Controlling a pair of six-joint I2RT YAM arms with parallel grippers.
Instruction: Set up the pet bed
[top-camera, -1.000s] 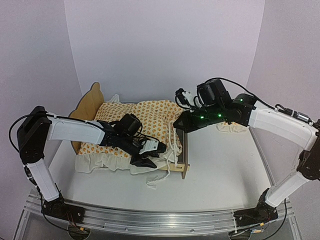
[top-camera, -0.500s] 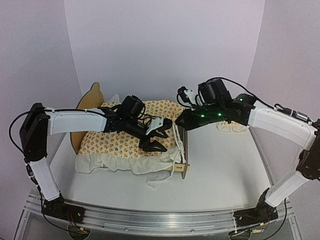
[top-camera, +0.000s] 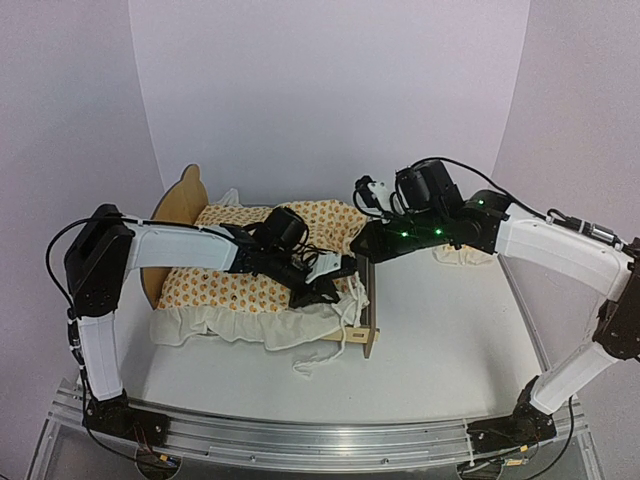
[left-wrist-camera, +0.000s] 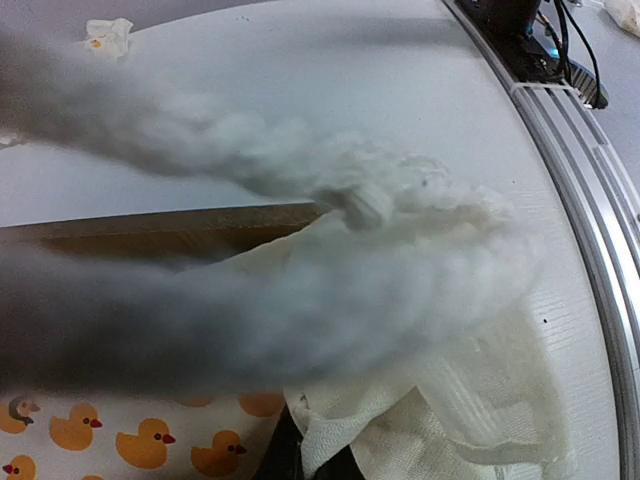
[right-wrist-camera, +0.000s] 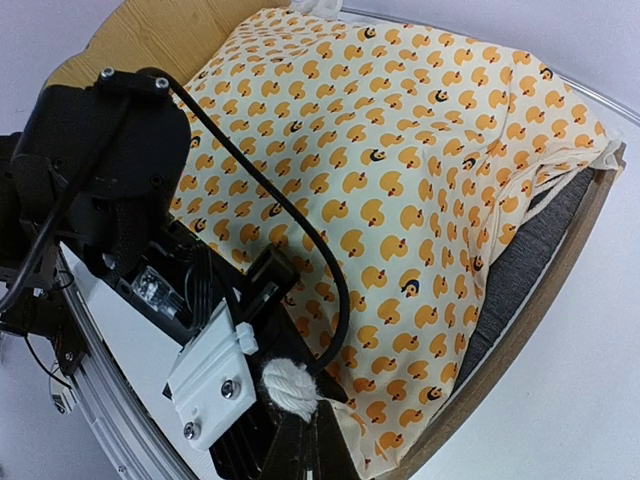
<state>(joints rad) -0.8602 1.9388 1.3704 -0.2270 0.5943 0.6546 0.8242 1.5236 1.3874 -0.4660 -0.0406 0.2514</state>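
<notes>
Bright, even light.
Your left wrist picture is smeared grey across the middle; faint shadow under the pet bed (top-camera: 178, 208).

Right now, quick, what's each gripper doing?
Left gripper: closed on the duck-print cushion, at its white edge.
Right gripper: closed by the pet bed footboard; any hold cannot be told.

The bed (top-camera: 178, 205) is pale plywood, matt and smooth, with a dark grey woven cloth base (right-wrist-camera: 525, 260). The mattress (right-wrist-camera: 400, 150) is smooth printed cloth, and its ruffle (left-wrist-camera: 450, 400) is a coarser white weave. The cord (right-wrist-camera: 288, 386) is twisted white rope. The table (top-camera: 450, 330) is smooth matt white, and the rail (top-camera: 300, 438) is ribbed bare metal.
</notes>
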